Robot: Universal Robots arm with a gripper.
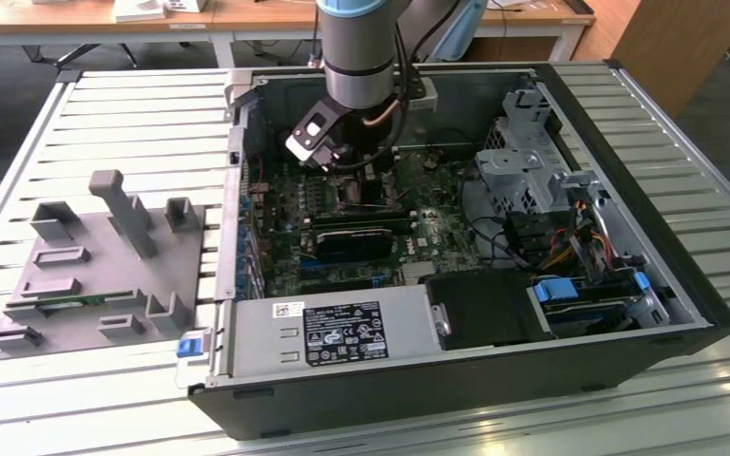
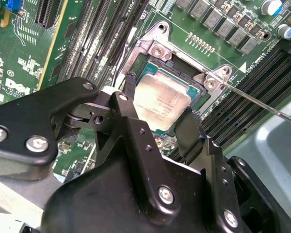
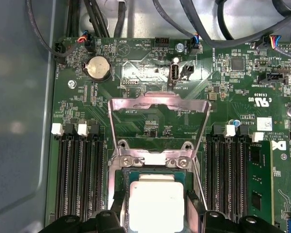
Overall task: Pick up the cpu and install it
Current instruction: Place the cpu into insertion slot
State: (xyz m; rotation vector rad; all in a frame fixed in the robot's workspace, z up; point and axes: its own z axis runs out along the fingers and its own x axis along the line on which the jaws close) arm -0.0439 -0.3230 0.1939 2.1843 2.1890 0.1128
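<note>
Exterior view showed the arm reaching straight down into the open computer case, wrist low over the motherboard. The gripper straddled the cpu, which lay in its socket; it was not clamped down.

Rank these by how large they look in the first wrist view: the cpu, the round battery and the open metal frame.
1. metal frame, the widest outline
2. cpu, its lower part hidden
3. round battery, clearly the smallest
</note>
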